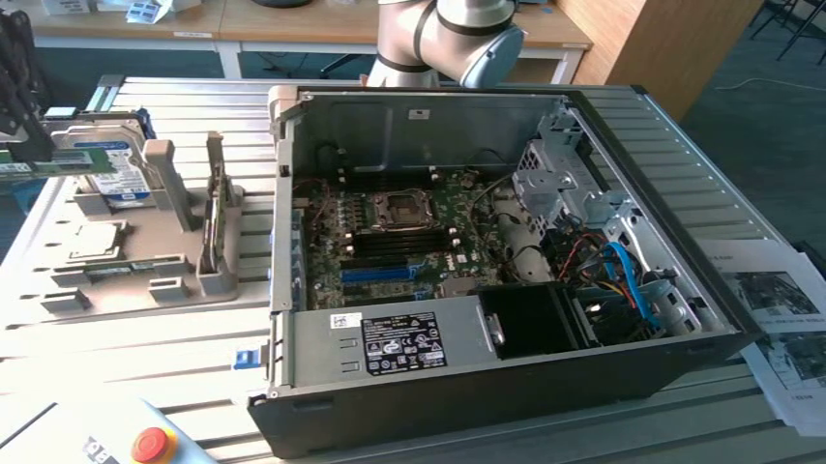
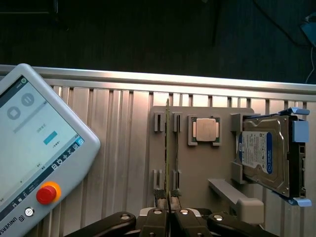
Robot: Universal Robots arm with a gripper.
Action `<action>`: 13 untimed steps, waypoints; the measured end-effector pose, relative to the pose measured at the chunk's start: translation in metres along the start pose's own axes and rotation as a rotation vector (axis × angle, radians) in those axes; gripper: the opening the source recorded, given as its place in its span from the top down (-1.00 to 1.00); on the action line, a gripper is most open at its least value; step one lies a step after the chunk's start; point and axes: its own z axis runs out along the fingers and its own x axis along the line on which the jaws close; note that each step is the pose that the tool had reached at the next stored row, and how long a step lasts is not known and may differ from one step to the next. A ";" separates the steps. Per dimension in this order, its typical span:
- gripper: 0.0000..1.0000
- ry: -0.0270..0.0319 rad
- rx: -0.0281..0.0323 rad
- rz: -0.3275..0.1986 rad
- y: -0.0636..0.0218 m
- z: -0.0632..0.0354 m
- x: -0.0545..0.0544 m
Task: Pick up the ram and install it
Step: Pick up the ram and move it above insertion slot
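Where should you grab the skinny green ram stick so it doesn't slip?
Pinch its two flat faces, coming down from above over the long top edge. The ram stands on edge, thin as a card, so only those faces give the hand something to squeeze.

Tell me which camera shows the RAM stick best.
The exterior view: the RAM stick shows its green side at the exterior view's left edge. The wrist view shows it edge-on, a thin line pinched in the gripper.
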 end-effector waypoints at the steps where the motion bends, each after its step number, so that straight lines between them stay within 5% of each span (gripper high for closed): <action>1: 0.76 0.0001 -0.0002 0.000 -0.0004 -0.0002 0.000; 13: 0.76 -0.0001 -0.0045 0.000 -0.0216 -0.0012 0.001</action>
